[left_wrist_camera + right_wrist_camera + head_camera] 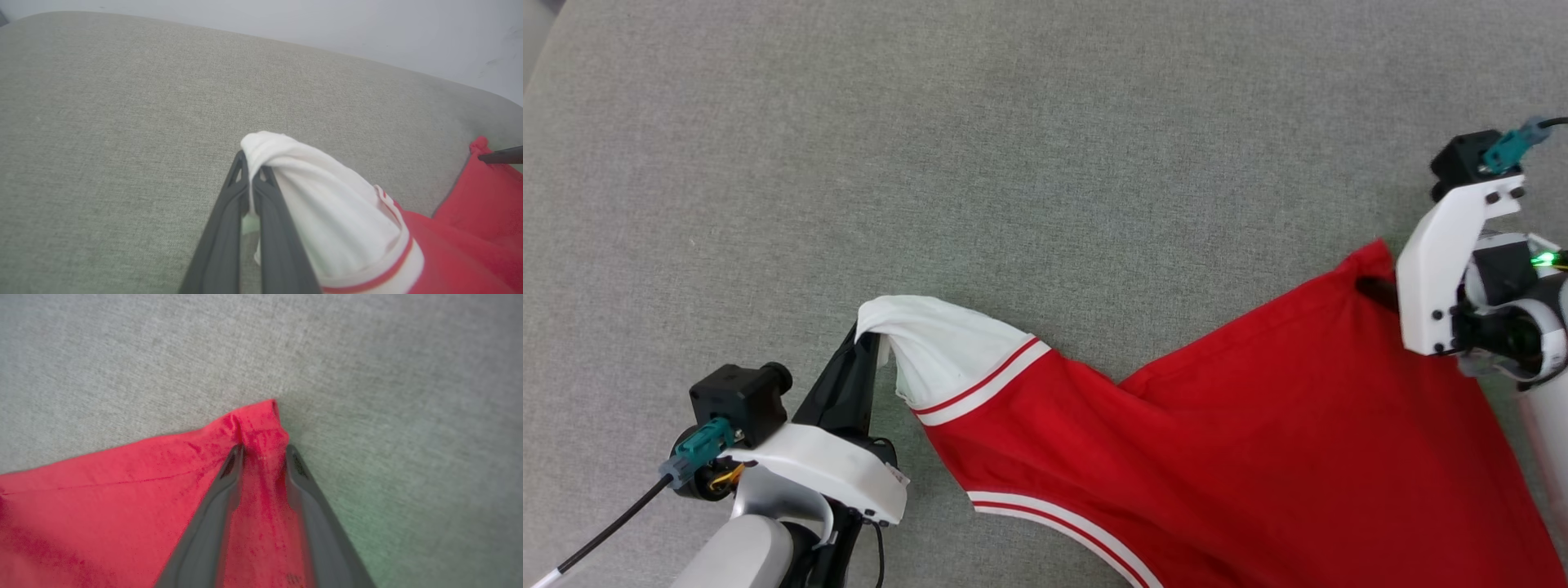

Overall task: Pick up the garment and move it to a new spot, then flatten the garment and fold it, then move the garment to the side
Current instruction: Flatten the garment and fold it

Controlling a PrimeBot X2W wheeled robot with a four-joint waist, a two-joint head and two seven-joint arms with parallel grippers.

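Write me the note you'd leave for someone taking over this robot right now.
Left gripper: shut on the white sleeve of the garment, held slightly up.
Right gripper: fingers either side of the red corner; grip not clear.
The garment lies stretched between them on the grey surface, unfolded, not flat.
Left to do: flatten, fold, move aside.

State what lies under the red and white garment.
The garment rests on a grey-green fabric surface, which shows all around it. Whatever lies beneath the spread red cloth is covered and cannot be seen.
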